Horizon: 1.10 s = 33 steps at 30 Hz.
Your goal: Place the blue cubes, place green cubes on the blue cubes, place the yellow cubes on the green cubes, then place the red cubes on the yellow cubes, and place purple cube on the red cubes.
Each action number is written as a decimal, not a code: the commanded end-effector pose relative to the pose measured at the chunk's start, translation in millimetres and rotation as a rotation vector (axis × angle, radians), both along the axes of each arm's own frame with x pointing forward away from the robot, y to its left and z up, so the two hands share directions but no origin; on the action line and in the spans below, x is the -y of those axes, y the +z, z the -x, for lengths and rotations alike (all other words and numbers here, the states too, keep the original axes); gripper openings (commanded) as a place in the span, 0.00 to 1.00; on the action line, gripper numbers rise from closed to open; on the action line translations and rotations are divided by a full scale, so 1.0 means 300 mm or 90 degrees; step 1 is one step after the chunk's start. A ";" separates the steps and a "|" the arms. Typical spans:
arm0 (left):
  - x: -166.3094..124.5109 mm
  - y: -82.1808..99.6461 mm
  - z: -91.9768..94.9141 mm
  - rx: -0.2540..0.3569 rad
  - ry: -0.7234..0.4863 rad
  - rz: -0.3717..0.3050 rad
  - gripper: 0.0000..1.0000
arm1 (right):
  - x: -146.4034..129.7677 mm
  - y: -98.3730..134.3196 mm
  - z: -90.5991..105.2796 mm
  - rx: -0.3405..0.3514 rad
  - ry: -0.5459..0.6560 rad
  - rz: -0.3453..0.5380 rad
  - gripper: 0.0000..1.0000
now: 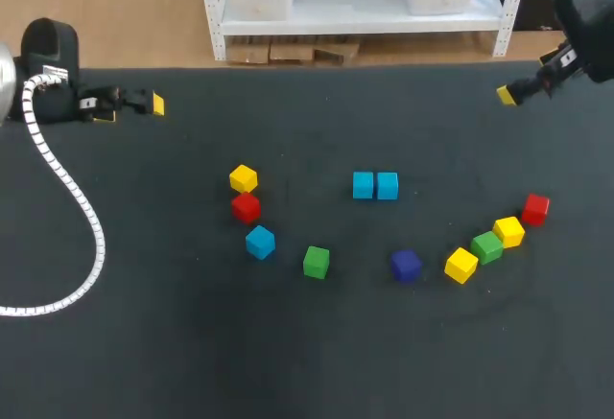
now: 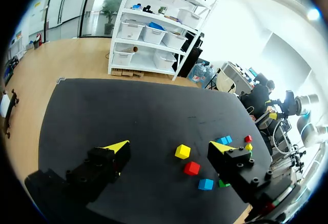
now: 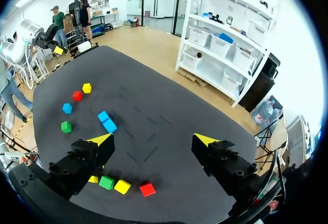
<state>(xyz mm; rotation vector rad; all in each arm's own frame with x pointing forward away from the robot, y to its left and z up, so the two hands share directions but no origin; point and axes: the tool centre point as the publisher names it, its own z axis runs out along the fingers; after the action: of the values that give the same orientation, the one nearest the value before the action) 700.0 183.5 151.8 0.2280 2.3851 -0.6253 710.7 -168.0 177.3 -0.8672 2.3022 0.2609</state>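
Head view: left end effector [image 2: 169, 147] and right end effector [image 3: 152, 139] both spread wide and empty at the far corners of the counter [image 1: 192, 361]; nothing is stacked yet.
Toward the front, the right green cube [image 1: 486, 246] sits hemmed into an arc between the near yellow cube [image 1: 460, 265] and the farther yellow cube [image 1: 508, 231], touching or just beside them, with a red cube [image 1: 535, 208] at the arc's end. I'd judge that fingers closing on it could shove those neighbours. The lone green cube [image 1: 316, 262] and the purple cube [image 1: 406, 265] stand free. Further back, mid-counter, the blue pair [image 1: 374, 185] lies side by side with a narrow gap between, and a clumsy drop onto it could split it. Both end effectors hang well apart from that pair, which lies ahead of each one's fingers.
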 end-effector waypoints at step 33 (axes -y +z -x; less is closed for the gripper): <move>0.324 0.019 0.188 0.048 -0.487 -0.323 1.00 | 0.000 0.003 0.004 0.001 -0.002 0.002 1.00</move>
<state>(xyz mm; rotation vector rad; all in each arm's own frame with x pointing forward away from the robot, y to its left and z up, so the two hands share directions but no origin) 642.9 88.6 154.9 1.0418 2.3344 -0.4345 710.7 -167.8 177.5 -0.8670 2.3025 0.2593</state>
